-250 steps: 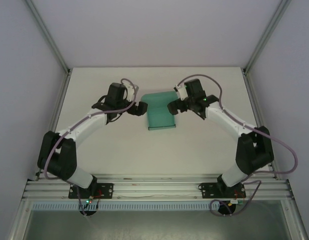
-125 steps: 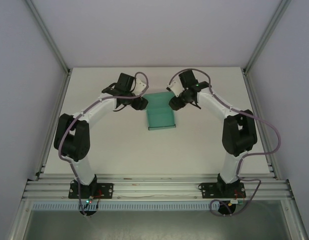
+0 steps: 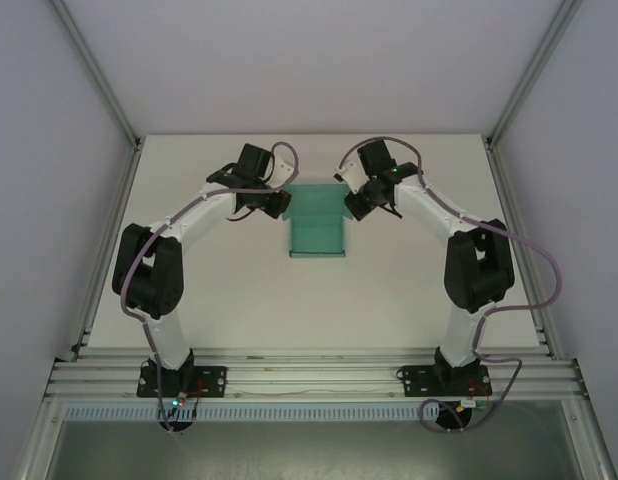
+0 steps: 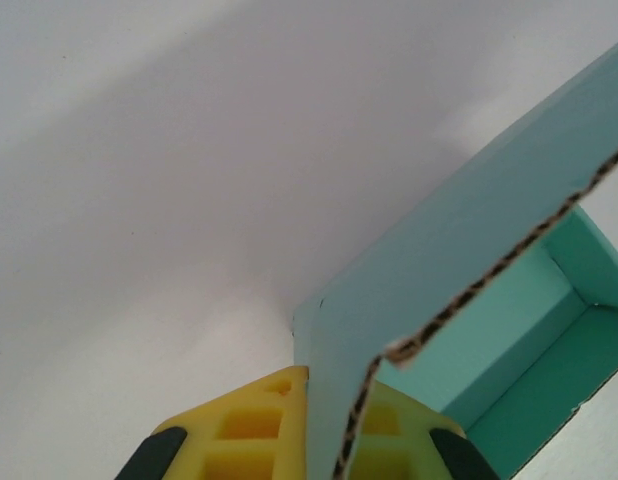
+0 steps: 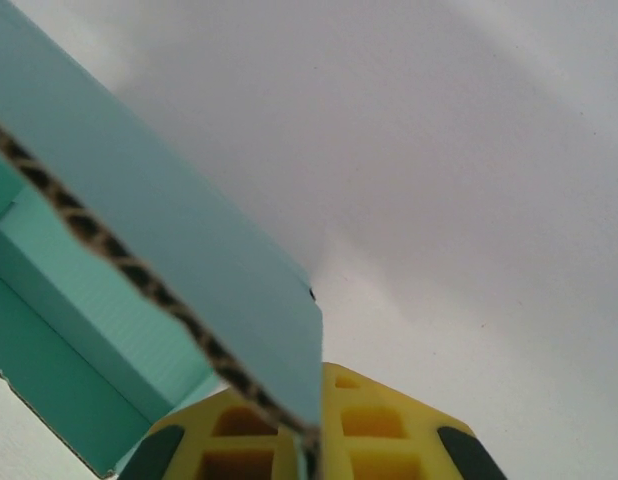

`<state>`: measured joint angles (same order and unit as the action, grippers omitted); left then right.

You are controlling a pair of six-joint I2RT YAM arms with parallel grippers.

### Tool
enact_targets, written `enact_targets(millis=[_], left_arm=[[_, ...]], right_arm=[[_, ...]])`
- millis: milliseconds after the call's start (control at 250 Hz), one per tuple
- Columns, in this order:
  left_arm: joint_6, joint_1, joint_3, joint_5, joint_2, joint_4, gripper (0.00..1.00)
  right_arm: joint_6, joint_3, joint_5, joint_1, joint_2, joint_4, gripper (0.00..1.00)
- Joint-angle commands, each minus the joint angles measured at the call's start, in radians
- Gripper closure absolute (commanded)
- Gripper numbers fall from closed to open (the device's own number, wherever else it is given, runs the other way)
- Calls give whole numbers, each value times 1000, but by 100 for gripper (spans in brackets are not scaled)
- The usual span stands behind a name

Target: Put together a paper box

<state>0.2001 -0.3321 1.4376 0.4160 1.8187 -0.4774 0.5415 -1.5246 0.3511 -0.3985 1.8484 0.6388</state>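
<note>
Teal-green thin-card paper box (image 3: pixel 317 222), shallow & rectangular, sits at the far-middle of the white table (image 3: pixel 239 290), between both arms, open side up w/ its long axis running near-to-far. Left gripper (image 3: pixel 285 203) is at the box's far-left corner, right gripper (image 3: pixel 349 205) at the far-right corner. Left wrist view: left gripper (image 4: pixel 324 420) is closed on an upright side flap of the box (image 4: pixel 459 260), raw corrugated edge passing between the yellow pads (image 4: pixel 254 425). Right wrist view: same on the other side, right gripper (image 5: pixel 309 430) clamped on the opposite flap (image 5: pixel 169 230), pads (image 5: pixel 374 420) tight to the card. Box floor probably flat on the table; top view too coarse to confirm.
</note>
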Motion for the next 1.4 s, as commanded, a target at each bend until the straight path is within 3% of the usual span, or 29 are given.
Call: enact_targets(millis=[0,196,332,492,608,767,911,1083,1219,1363,1395], left_arm=[[-127,2,26,-39,-11,35,100],[-388,-27,-38,-64,-27,189,100],[-533,-74,-63,-185,-9,255,100],[-662,-100,-103,-146,2,369,99],[-681,-126,-127,-152,1,405,99],[-646,-151,-162,-219,7,401,99],[-597,-159,-257,-209,-14,439,99],[-584,-160,-391,-214,-60,496,99],[-594,-160,-440,-177,-84,530,82],[-600,-160,-451,-180,-131,501,76],[-599,-161,-450,-186,-145,489,70]], right_arm=[[-148,-36,-33,3,-24,-9,99],[-547,64,-88,-30,-79,-214,100],[-730,152,-179,-80,-91,-358,100],[-806,180,-250,-138,-71,-401,100],[-865,190,-306,-158,-52,-411,100],[-878,238,-388,-200,-50,-461,100],[-861,347,-457,-220,-70,-558,100],[-805,487,-438,-225,-76,-690,100],[-781,551,-437,-242,-85,-755,100],[-722,598,-467,-260,-107,-773,100],[-709,610,-475,-265,-114,-782,100]])
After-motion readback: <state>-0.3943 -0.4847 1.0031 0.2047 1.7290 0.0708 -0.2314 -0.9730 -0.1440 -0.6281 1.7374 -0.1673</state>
